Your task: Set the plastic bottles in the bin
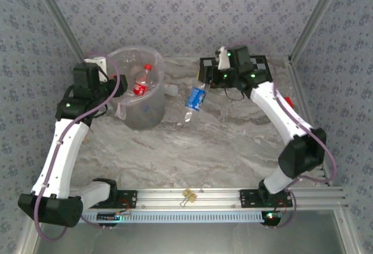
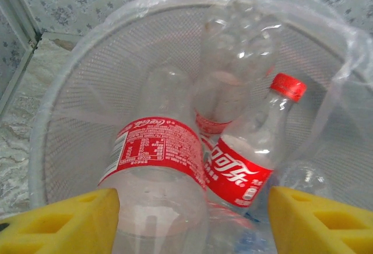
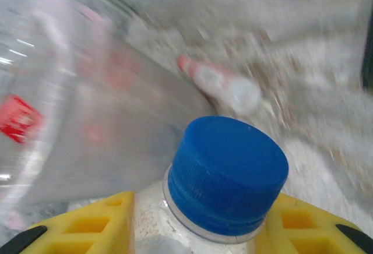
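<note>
Bin point(image 1: 143, 116): translucent round bucket, far left of marbled counter point(image 1: 204, 149).
Contents: red-label bottle point(image 2: 154, 156), lying, cap not seen; red-capped bottle point(image 2: 245, 163), leaning; a clear bottle point(image 2: 236, 67) behind them.
Left tool point(image 2: 190, 226): above the bin's mouth, yellow fingers point(image 2: 61, 225) wide apart, holding nothing.
Right tool point(image 3: 195, 233): closed at the neck of the blue-capped bottle point(image 1: 196, 98), blue label, tilted just right of the bin; whether its base touches the counter cannot be told.

On table point(image 1: 233, 143), bin point(image 1: 139, 91) at far left, bottles point(image 2: 157, 166) piled inside it, left gripper point(image 2: 192, 213) above its rim, single bottle point(image 1: 196, 98) just right of bin, neck between right gripper point(image 3: 201, 225) fingers, checkerboard point(image 1: 262, 66) behind at far right
</note>
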`<state>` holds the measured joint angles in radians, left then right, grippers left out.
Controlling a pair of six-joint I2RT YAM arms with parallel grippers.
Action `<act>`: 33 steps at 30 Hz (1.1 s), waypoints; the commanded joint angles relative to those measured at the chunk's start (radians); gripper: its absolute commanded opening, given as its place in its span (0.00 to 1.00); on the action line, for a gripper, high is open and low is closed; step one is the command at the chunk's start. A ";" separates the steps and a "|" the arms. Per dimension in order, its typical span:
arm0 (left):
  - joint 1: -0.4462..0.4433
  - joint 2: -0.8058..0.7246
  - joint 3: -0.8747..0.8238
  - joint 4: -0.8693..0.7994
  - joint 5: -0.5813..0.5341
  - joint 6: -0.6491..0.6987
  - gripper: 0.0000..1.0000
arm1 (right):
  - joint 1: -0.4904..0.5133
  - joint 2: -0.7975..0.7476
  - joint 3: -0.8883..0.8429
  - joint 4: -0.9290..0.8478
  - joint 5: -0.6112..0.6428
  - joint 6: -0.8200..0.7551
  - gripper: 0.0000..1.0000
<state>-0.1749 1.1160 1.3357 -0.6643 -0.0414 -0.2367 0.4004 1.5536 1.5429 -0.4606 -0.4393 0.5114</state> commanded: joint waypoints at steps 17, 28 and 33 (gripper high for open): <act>0.245 0.175 0.179 0.046 0.154 -0.023 0.65 | 0.168 0.081 0.184 0.777 0.014 -0.076 0.13; 0.241 0.191 0.061 0.064 0.163 -0.020 0.57 | 0.268 0.238 0.254 0.622 0.137 -0.368 0.12; 0.242 0.178 0.016 0.070 0.169 -0.030 0.49 | 0.321 0.309 0.381 0.369 0.150 -0.543 0.12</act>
<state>0.0681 1.3071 1.3788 -0.5797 0.0971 -0.2562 0.6899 1.8362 1.8366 0.0841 -0.3042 0.1200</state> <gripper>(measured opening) 0.496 0.439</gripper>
